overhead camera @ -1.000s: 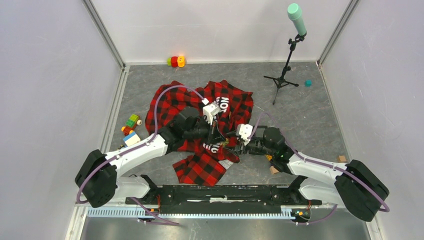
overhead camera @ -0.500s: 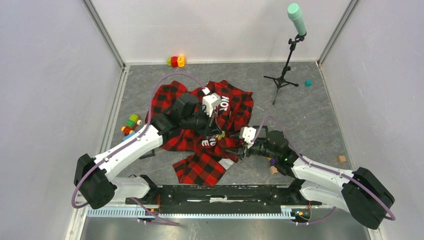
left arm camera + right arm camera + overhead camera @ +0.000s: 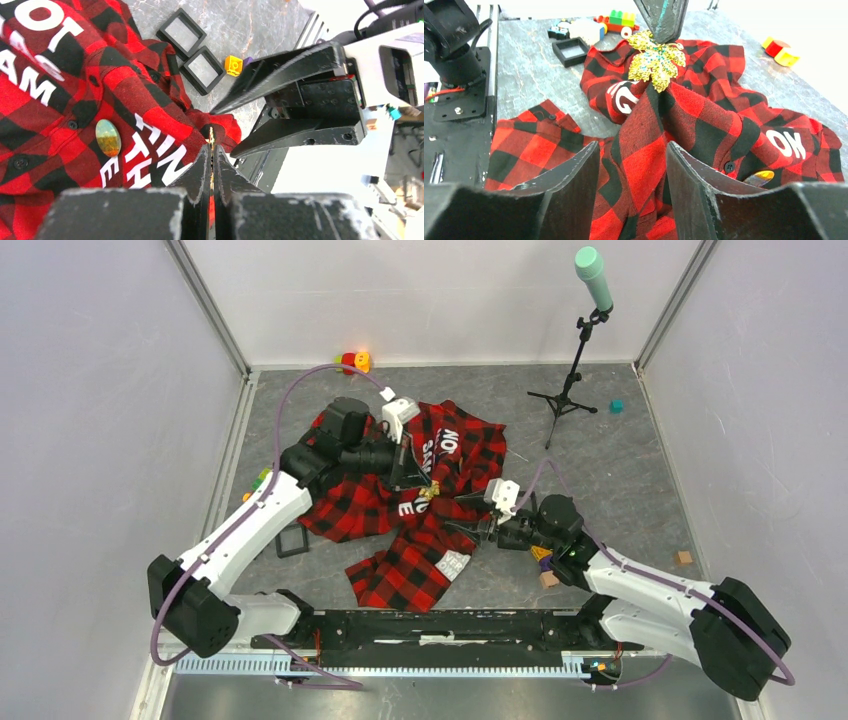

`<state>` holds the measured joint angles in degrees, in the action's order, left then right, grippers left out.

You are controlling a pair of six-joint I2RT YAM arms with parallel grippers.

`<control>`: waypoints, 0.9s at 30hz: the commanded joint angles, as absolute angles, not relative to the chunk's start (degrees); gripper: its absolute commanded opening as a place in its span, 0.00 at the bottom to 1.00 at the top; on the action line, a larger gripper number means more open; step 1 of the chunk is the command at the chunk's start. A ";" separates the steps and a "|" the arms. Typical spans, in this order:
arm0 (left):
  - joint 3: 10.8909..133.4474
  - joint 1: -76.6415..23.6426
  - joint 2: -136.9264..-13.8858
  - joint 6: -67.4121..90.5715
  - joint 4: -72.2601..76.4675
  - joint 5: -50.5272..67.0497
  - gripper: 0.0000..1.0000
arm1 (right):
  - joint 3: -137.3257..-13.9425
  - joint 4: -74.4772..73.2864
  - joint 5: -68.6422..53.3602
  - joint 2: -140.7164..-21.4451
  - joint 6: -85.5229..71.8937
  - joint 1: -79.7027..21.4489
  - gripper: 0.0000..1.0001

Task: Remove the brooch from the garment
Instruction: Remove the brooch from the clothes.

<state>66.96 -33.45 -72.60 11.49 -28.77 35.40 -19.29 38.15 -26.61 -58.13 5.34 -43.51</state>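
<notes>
The red-and-black check shirt point(image 3: 385, 515) with white letters lies crumpled mid-table. A gold sequinned leaf brooch point(image 3: 656, 62) is pinned to it. My left gripper point(image 3: 424, 486) is shut on the brooch from above and holds it up, so the cloth hangs from it in a peak. In the left wrist view only the brooch's thin gold edge point(image 3: 211, 137) shows between the shut fingertips. My right gripper point(image 3: 633, 155) is open, its jaws either side of the raised fold of cloth just below the brooch. An oval green-orange pin point(image 3: 108, 137) also sits on the shirt.
Two black square frames point(image 3: 181, 32) and a yellow block point(image 3: 233, 65) lie on the grey table by the shirt. Toy bricks point(image 3: 352, 361) sit at the back and more point(image 3: 262, 480) at the left. A microphone stand point(image 3: 568, 390), a teal cube point(image 3: 617, 406) and wooden blocks point(image 3: 684, 558) are at the right.
My left arm has swung back and to the left with the brooch, dragging the shirt's cloth up and leftward. My right gripper has stayed by the fold, rising slightly.
</notes>
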 commanded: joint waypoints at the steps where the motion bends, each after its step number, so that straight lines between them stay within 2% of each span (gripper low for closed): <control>1: 67.10 -30.62 -72.10 20.43 -26.26 40.16 0.02 | -21.80 44.40 -25.66 -56.74 3.42 -43.99 0.55; 7: 64.71 -30.63 -71.34 37.31 -24.27 30.57 0.02 | -23.85 44.67 -23.39 -57.76 8.39 -46.49 0.54; 10: 66.38 -31.17 -70.86 46.35 -30.64 17.81 0.02 | -25.96 44.77 -21.21 -59.50 10.28 -48.05 0.54; 14: 67.85 -32.38 -69.72 56.41 -35.73 8.04 0.02 | -28.27 45.56 -17.65 -63.08 14.84 -50.69 0.54; 17: 67.72 -32.52 -69.34 64.45 -38.94 5.52 0.02 | -29.36 46.16 -14.25 -66.02 19.27 -52.88 0.54; 22: 70.13 -32.48 -70.23 68.12 -46.45 0.37 0.02 | -31.79 45.21 -9.73 -70.13 25.71 -56.57 0.57; 27: 68.83 -32.44 -69.76 71.67 -45.34 2.63 0.02 | -32.87 46.23 -7.20 -73.30 27.42 -57.89 0.58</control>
<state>67.59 -32.34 -71.18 65.06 -44.31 3.68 -30.17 43.66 -11.00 -71.85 23.79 -57.04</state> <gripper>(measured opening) 0.037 0.582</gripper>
